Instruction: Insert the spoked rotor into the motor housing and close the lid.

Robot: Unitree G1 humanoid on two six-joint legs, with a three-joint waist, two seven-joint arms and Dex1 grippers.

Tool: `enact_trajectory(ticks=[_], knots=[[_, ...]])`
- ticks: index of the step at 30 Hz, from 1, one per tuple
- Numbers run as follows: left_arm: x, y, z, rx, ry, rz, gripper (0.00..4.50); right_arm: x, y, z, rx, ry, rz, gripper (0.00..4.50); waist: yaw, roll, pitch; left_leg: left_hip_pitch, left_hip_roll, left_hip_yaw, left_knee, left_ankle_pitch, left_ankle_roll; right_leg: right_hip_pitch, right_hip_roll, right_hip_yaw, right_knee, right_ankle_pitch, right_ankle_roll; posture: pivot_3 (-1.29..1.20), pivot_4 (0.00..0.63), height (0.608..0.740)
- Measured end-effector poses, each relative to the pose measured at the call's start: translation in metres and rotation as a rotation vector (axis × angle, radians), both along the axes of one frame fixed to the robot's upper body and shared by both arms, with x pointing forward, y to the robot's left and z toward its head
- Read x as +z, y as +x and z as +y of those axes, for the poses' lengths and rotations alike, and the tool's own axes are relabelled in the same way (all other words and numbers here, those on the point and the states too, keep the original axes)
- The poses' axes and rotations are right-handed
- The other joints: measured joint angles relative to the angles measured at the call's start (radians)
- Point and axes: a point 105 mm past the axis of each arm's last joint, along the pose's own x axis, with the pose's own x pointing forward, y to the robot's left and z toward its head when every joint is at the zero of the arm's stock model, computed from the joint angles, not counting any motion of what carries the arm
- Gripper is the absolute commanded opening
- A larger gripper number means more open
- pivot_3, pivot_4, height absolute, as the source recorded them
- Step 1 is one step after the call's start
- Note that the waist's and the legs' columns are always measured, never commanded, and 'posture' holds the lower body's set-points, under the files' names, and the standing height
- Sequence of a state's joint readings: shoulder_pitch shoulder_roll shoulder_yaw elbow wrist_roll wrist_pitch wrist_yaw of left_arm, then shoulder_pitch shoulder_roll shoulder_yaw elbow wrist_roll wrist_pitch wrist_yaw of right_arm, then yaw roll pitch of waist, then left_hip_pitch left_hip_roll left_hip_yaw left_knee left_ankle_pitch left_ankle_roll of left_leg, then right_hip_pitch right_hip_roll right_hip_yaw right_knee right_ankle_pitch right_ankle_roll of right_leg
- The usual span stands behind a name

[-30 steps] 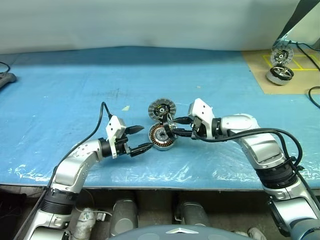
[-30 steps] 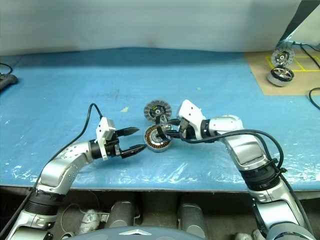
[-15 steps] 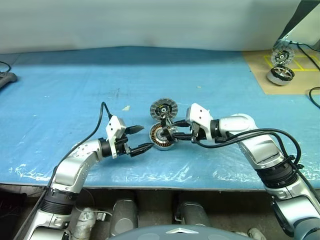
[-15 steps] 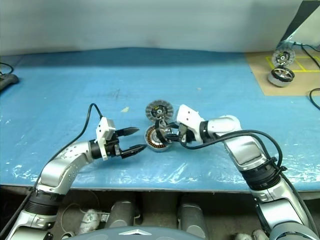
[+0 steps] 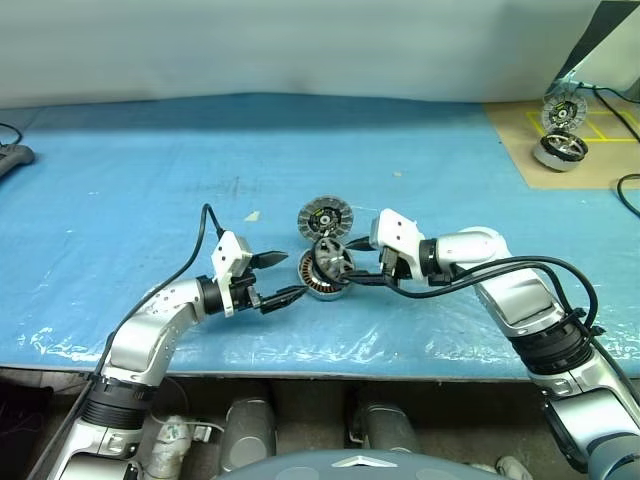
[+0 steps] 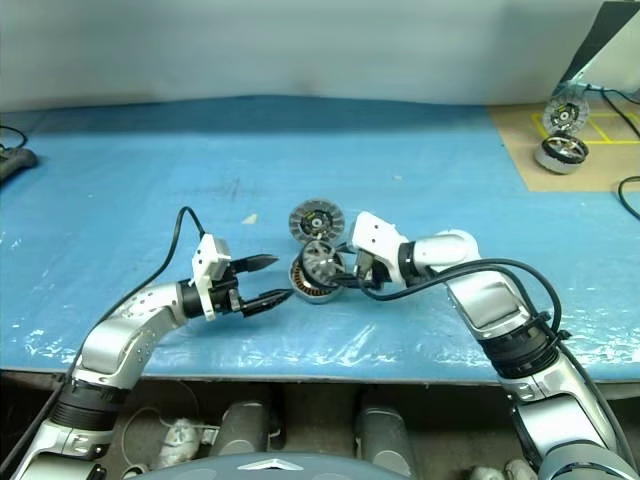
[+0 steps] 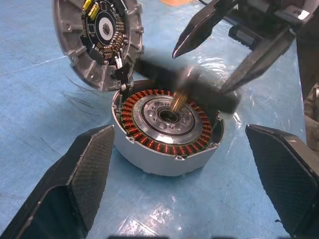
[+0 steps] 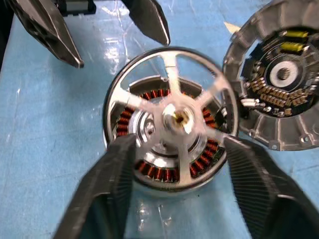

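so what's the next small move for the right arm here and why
Probably ease the right gripper back, then check seating. Its jaws stand apart on either side of the spoked rotor, which sits over the motor housing, copper windings showing through its spokes. The lid stands open.

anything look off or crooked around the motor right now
The spoked rotor is not seated: it sits tilted over the motor housing, copper windings showing beneath, between the right gripper fingers. The lid stands open. Otherwise nothing odd.
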State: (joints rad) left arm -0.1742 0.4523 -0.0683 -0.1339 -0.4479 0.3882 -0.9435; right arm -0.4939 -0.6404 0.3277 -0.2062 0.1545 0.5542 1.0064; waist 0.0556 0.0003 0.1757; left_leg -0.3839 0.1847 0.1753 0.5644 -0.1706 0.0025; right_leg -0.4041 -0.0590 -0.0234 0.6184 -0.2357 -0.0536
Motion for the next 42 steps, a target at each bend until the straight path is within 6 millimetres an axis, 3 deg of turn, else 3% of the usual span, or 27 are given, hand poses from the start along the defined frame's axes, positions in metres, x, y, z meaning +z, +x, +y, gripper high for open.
enact_trajectory(ticks=[2,13,16,23,31,39,42], knots=[[0.0,0.0,0.0,0.001,0.0,0.0,4.5,0.0,0.0,0.0,0.0,-0.002,-0.005,4.48,0.0,0.0,0.0,0.0,0.0,0.0,0.0,0.0,0.0,0.0,0.0,0.0,0.0,0.0,0.0,0.0,0.15,0.74],[0.0,0.0,0.0,0.002,0.0,0.0,4.5,0.008,0.006,0.0,-0.043,0.057,-0.006,4.48,0.0,0.0,0.0,0.0,0.0,0.0,0.0,0.0,0.0,0.0,0.0,0.0,0.0,0.0,0.0,0.0,0.15,0.74],[0.0,0.0,0.0,0.002,0.0,0.0,4.5,0.018,0.008,0.002,-0.053,0.117,-0.003,3.87,-0.001,0.0,0.0,0.0,0.0,0.0,0.0,0.0,0.0,0.0,0.0,0.0,0.0,0.0,0.0,0.0,0.15,0.74],[0.002,0.004,0.002,0.021,0.0,-0.007,4.5,0.014,0.007,0.014,-0.06,0.186,0.048,1.37,-0.001,0.0,0.0,0.0,0.0,0.0,0.0,0.0,0.0,0.0,0.0,0.0,0.0,0.0,0.0,0.0,0.15,0.74],[0.004,0.022,0.016,0.098,-0.001,-0.02,4.5,-0.022,0.017,0.021,-0.143,0.154,0.137,1.37,-0.002,0.0,0.0,0.0,0.0,0.0,0.001,0.0,-0.001,0.0,0.0,0.0,0.002,0.0,0.0,0.0,0.15,0.74],[0.026,0.054,0.04,0.206,-0.062,-0.057,4.5,-0.023,0.015,0.021,-0.127,0.148,0.128,1.37,0.0,0.0,0.0,0.0,0.0,0.0,0.001,0.0,-0.001,0.001,0.0,0.0,0.002,0.0,0.0,0.0,0.15,0.74],[0.035,0.061,0.043,0.219,-0.097,-0.069,4.5,-0.022,0.014,0.02,-0.119,0.16,0.139,0.77,0.003,0.0,0.0,0.0,0.0,0.0,0.001,0.0,-0.001,0.0,0.0,0.0,0.002,0.0,0.0,0.0,0.15,0.74]])
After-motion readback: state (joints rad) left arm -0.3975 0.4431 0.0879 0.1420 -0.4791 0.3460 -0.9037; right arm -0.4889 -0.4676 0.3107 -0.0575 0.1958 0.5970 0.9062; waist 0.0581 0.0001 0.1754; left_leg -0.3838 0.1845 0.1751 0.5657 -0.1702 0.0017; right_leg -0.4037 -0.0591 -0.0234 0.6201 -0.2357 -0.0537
